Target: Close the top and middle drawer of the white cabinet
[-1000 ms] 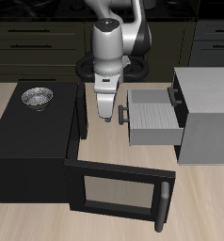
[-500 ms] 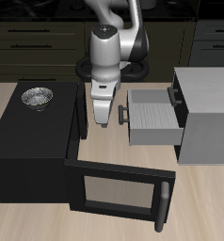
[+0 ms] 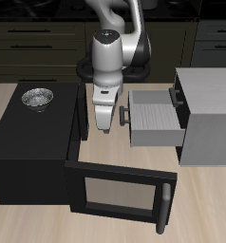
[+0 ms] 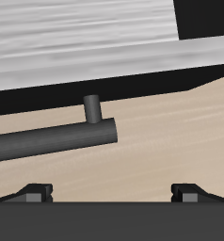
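The pale grey-white boxy cabinet [image 3: 208, 116] stands on the light wooden counter [image 3: 29, 223], beside the black box-shaped appliance [image 3: 34, 152]. One of its drawers stands out from its face toward the black box. The top drawer [image 3: 160, 98] is shut, with only its handle standing out. The middle drawer [image 3: 155, 123] reaches out, ending in a flat front with a short grey bar handle [image 3: 125, 116].

The white robot arm's gripper [image 3: 104, 119] hangs between the black box and the middle drawer's front, just beside the handle and apart from it. In the wrist view the grey bar handle [image 4: 54, 139] on its short post runs across close ahead of the gripper [image 4: 112, 193], with the drawer's dark front [image 4: 81, 33] behind it. The jaws are spread wide, a dark fingertip [image 4: 34, 192] at each side, with nothing held between them.

The black box's windowed door [image 3: 118, 193] hangs open toward the counter's front edge, and a small metal bowl [image 3: 37, 97] sits on top of the box.
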Controlling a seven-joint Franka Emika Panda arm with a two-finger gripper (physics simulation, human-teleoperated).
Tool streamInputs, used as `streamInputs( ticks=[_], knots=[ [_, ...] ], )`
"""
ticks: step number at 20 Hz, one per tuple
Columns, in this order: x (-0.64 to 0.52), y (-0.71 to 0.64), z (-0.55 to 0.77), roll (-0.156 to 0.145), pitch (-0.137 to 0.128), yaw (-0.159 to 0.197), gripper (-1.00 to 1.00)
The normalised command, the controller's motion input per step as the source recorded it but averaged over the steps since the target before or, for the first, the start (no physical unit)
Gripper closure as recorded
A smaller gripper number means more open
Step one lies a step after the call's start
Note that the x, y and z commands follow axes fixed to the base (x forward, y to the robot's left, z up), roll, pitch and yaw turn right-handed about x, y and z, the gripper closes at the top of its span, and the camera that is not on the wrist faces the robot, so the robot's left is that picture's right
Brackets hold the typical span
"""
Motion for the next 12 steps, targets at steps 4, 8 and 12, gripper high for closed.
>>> streamInputs(
  ticks=[4,8,12],
  knots=[
    [0.08,0.14,-0.03,0.021,-0.011,-0.014,-1.0],
    [0.1,0.17,-0.05,0.02,-0.002,-0.01,-1.0],
    [0.02,0.2,-0.03,0.037,-0.005,0.0,-1.0]
  ],
)
